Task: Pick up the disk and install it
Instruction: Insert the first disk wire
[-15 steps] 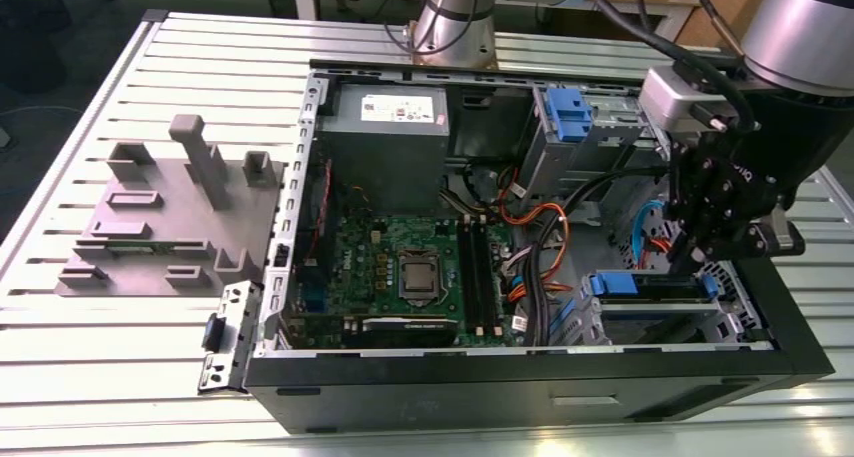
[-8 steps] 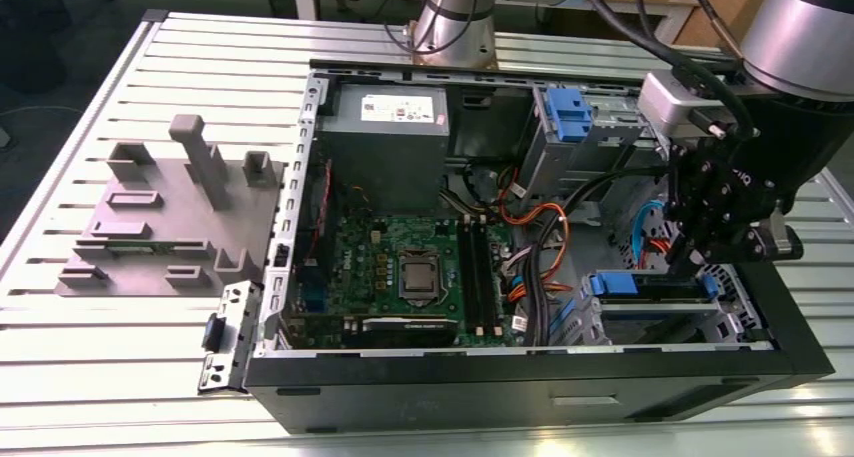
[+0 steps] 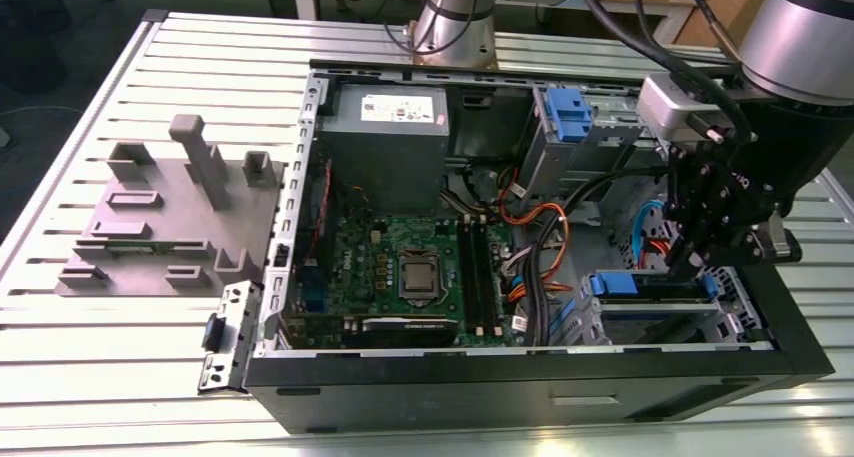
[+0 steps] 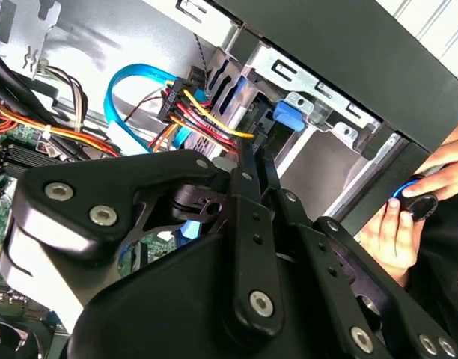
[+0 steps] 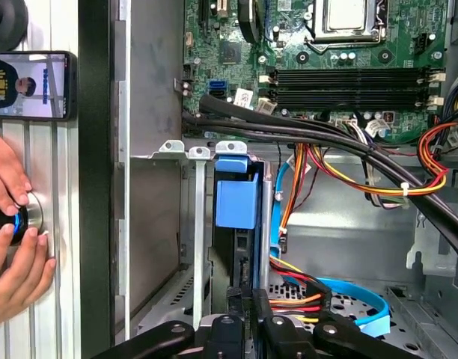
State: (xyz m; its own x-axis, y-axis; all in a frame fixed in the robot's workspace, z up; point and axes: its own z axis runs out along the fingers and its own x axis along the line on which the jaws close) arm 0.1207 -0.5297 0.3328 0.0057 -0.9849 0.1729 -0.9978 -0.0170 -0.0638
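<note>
Gripper (image 3: 703,249) fingers were seen drawn close together over the drive cage (image 3: 667,317) at the open computer case's (image 3: 534,377) front corner; whether anything was clamped could not be told. Seated in that cage was the disk (image 5: 236,202), blue-railed.

A robotics lab is showing here: an opened computer case (image 3: 534,367) is lying on a slatted aluminium workbench (image 3: 120,357).
</note>
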